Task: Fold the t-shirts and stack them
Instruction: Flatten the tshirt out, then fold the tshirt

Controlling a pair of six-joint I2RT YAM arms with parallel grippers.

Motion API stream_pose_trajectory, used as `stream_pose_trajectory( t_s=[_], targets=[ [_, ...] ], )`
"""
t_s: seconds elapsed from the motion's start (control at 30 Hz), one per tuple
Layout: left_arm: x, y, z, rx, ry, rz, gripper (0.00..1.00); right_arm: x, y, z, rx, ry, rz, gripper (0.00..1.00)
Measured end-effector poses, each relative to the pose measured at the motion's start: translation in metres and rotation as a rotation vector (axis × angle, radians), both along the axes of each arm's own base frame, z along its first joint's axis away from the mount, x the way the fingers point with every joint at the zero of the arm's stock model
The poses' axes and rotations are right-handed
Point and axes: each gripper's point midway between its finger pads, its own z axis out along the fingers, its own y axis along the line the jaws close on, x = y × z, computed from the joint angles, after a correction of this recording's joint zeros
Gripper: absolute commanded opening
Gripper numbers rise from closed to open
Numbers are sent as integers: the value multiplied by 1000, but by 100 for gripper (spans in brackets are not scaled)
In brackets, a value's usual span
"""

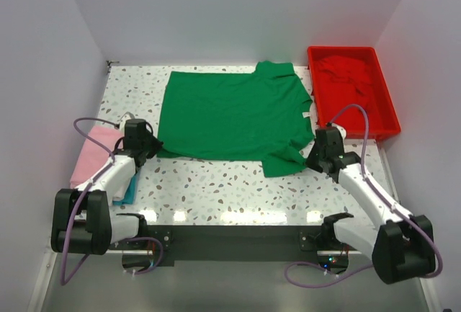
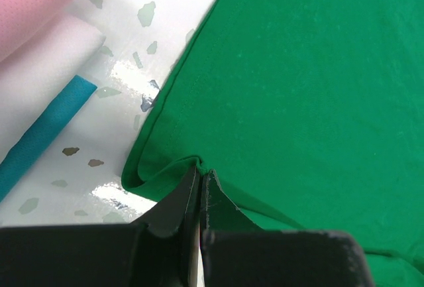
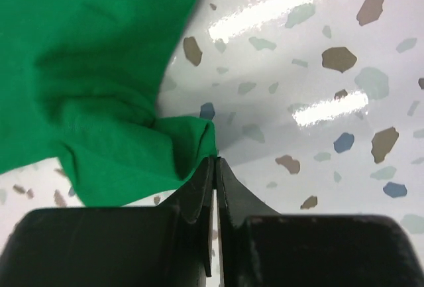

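Observation:
A bright green t-shirt [image 1: 234, 114] lies spread flat in the middle of the table. My left gripper [image 1: 154, 144] is at its near left corner and is shut on the hem [image 2: 201, 168], which bunches up at the tips. At the shirt's near right sleeve my right gripper [image 1: 310, 161] is shut on the edge of the green cloth [image 3: 215, 158], pulling it into a small fold. A folded pink t-shirt [image 1: 94, 155] lies at the left edge of the table. A crumpled red t-shirt [image 1: 349, 74] lies inside the tray.
The red plastic tray [image 1: 389, 121] stands at the back right, close behind my right arm. A teal strip [image 1: 130, 191] and a white sheet [image 2: 46, 68] lie beside the pink shirt, under my left arm. White walls close in the table on three sides.

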Motion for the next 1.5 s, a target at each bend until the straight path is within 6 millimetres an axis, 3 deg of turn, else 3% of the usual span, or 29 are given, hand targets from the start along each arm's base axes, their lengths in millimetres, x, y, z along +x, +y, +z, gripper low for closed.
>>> stream_pose_trajectory(
  t_s=[0.23, 0.57, 0.83, 1.0, 1.13, 1.23, 1.37, 1.5],
  targets=[
    [4, 0, 6, 0, -7, 0, 0, -31, 9, 37, 87, -62, 48, 2],
    [6, 0, 10, 3, -13, -4, 0, -71, 34, 62, 260, -79, 125, 0],
    [5, 0, 11, 5, 1, -5, 0, -81, 42, 99, 318, -154, 162, 0],
    [1, 0, 8, 7, 23, -5, 0, -81, 44, 102, 330, -156, 167, 0],
    [-1, 0, 7, 7, 32, -5, 0, -75, 45, 102, 326, -128, 164, 0],
    [-3, 1, 5, 8, 42, -5, 0, -62, 42, 115, 294, -143, 156, 0],
    [-1, 1, 7, 11, 48, -3, 0, -28, 37, 144, 236, -203, 148, 0],
    [17, 0, 16, 11, 42, -2, 0, 15, 36, 161, 180, -249, 140, 0]
  ],
)
